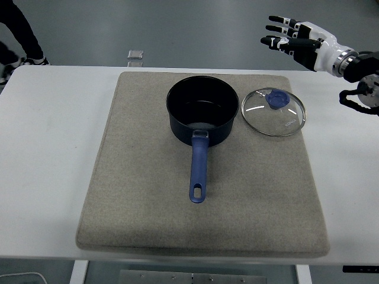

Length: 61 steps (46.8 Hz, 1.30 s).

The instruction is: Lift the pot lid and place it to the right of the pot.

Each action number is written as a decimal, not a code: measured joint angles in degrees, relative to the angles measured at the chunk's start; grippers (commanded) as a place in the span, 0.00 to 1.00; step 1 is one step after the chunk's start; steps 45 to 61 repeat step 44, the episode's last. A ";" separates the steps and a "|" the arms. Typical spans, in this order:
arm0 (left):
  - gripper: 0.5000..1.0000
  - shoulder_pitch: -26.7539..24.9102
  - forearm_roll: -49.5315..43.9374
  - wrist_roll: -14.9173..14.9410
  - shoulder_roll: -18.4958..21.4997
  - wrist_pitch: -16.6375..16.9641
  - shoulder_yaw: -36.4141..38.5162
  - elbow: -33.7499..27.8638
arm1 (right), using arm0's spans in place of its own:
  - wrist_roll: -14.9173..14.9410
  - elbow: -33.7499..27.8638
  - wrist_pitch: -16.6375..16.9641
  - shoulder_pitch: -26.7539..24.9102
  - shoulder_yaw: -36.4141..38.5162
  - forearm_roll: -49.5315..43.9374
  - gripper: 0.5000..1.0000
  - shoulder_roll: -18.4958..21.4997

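Observation:
A dark blue pot (201, 112) with a blue handle (198, 171) pointing toward me stands uncovered on the grey mat (148, 195). The glass lid (273, 112) with a blue knob (276, 99) lies flat on the mat just right of the pot, close to it. My right hand (290, 38) is raised well above and behind the lid at the upper right, fingers spread, holding nothing. My left arm is out of view.
The mat covers most of the white table (47, 148). A small square object (135, 55) lies on the floor beyond the table's far edge. A person's legs (21, 32) show at the top left corner.

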 measured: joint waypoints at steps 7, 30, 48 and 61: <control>1.00 -0.01 0.00 0.00 0.00 0.00 0.01 -0.01 | 0.00 -0.47 -0.82 -2.42 0.62 5.43 0.83 0.93; 1.00 -0.01 0.00 0.00 0.00 0.00 0.01 -0.04 | 0.55 -0.45 -0.06 -3.64 0.55 15.51 0.84 1.50; 1.00 0.00 0.00 0.00 0.00 0.00 0.02 -0.01 | 0.80 -0.36 -0.32 -3.93 0.63 15.54 0.84 2.36; 1.00 0.00 0.00 0.00 0.00 0.00 0.02 -0.01 | 0.80 -0.36 -0.32 -3.93 0.63 15.54 0.84 2.36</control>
